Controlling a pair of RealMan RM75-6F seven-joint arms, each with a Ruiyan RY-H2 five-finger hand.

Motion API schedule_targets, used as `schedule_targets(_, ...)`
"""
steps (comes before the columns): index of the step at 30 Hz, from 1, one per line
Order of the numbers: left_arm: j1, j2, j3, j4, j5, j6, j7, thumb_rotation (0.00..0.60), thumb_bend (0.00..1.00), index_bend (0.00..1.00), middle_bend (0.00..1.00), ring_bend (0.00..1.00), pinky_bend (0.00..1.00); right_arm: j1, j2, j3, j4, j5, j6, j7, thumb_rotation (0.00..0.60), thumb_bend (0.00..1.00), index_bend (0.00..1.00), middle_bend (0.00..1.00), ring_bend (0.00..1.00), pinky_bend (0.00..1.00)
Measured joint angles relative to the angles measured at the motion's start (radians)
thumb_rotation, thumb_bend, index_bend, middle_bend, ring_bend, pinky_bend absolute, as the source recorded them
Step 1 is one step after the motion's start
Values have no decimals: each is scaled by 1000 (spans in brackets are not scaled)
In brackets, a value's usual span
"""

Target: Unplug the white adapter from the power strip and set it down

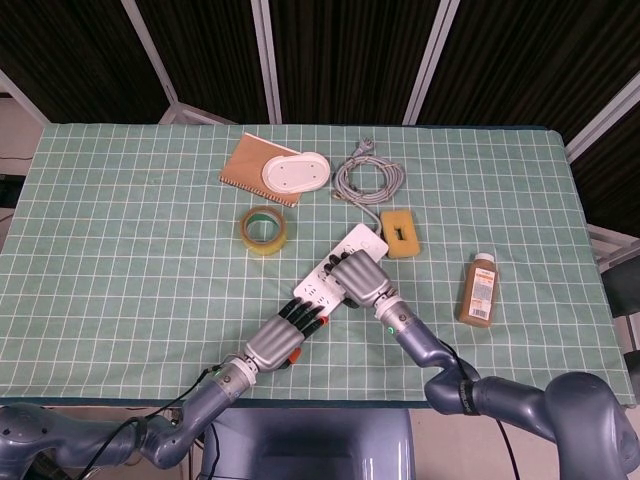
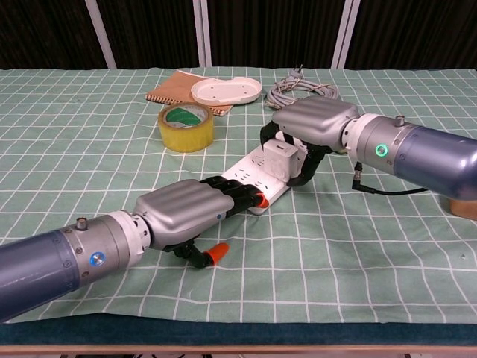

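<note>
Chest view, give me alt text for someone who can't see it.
The right hand grips the white adapter on the power strip while the left hand presses the strip's near end. Behind them on the green checked cloth sit yellow tape and a coiled cable.

Tape roll (image 1: 265, 229) lies left of the power strip (image 1: 335, 265), cable coil (image 1: 368, 178) behind.
</note>
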Motion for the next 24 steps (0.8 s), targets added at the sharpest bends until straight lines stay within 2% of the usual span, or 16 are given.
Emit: schedule_targets(24,0,-7,0,-2,-19,-2,-4,600,483,99,85,9,123,-21,33,16,-96,20,36,-1,600,815,681,501,453,852)
